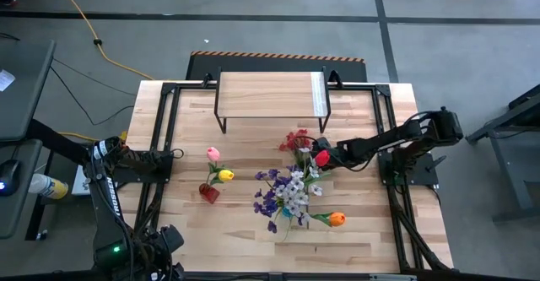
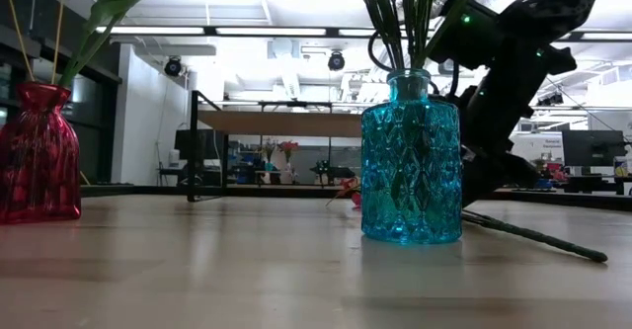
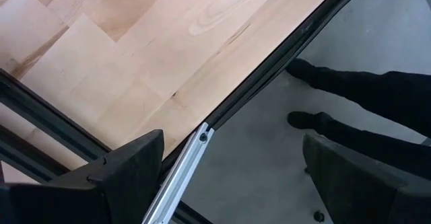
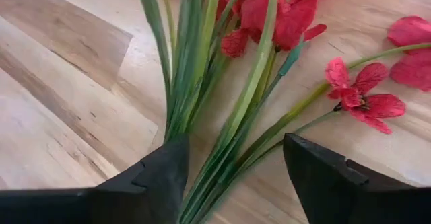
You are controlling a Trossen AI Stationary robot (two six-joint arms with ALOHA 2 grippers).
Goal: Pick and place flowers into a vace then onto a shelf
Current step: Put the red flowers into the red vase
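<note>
Right claw (image 4: 232, 173) fingers apart around red flower (image 4: 283, 15) stems on bench (image 1: 186, 230); left claw (image 3: 232, 177) apart, idle at bench edge. Readable writing: "TROSSEN" on the left arm.

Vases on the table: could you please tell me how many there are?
2. The red vase stands left of centre on the table, holding pink and yellow tulips. The blue vase, mostly hidden under its bouquet in the high view, stands near the centre-right. Nothing suggests another.

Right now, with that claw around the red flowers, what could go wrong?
The right gripper is open around several green stems at once, so it may grab more than one flower. The blue vase stands close by and already looks full; the arm could knock it.
</note>
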